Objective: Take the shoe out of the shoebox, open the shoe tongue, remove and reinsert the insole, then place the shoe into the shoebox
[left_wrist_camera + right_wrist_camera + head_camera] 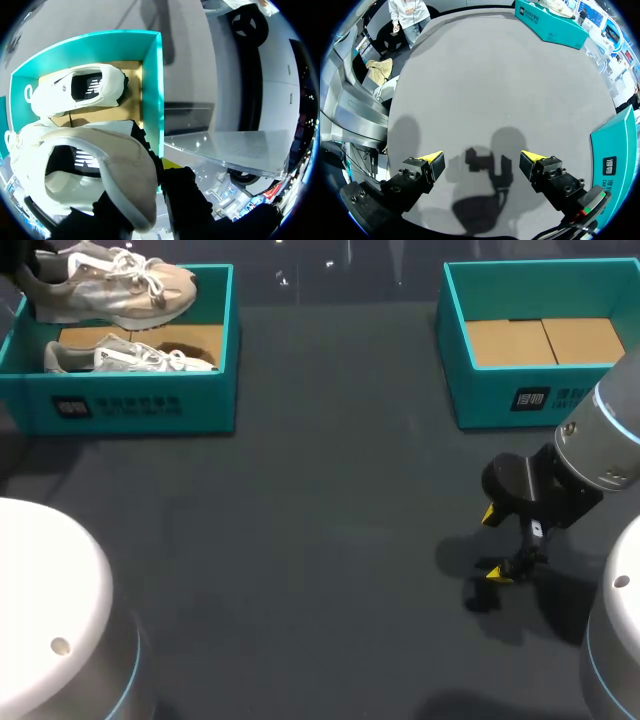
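Grey table (320,540), with the left gripper (144,194) clamped on a shoe (115,285) by its heel just above the shoebox (135,405), and the right gripper (482,162) spread empty, well apart from it

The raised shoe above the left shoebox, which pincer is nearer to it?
Left. The left pincer holds the raised shoe by its heel; the right pincer hangs open over the table, far across.

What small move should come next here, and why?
Probably the left gripper should lower the lifted shoe into the box beside the other shoe: it hangs above the left shoebox, and the open right gripper waits apart.
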Controlling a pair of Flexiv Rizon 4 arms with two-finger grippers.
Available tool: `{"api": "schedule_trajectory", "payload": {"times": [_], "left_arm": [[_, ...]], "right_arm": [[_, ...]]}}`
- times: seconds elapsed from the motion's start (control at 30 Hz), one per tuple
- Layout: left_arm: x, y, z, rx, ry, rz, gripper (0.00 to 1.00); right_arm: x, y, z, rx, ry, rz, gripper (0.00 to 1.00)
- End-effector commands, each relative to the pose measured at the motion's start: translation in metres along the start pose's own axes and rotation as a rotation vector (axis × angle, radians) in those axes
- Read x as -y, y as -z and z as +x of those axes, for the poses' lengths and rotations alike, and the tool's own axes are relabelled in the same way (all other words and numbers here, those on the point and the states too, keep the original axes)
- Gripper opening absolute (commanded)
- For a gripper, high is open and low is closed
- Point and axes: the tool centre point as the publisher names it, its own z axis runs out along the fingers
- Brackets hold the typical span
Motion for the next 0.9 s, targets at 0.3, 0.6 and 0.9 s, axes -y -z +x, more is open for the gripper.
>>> {"api": "schedule_trajectory", "payload": {"times": [0.3,0.6,0.9], "left_arm": [[-0.018,-0.028,-0.015,-0.018,-0.013,0.063,0.0],[-0.029,-0.046,-0.023,-0.045,-0.016,0.081,0.0],[-0.033,-0.063,-0.032,-0.065,-0.019,0.111,0.0]], "right_arm": [[0.001,0.0,0.002,0.002,0.001,-0.001,1.0],[0.001,0.0,0.002,0.002,0.001,-0.001,1.0],[0.001,0.0,0.002,0.002,0.001,-0.001,1.0]]}}
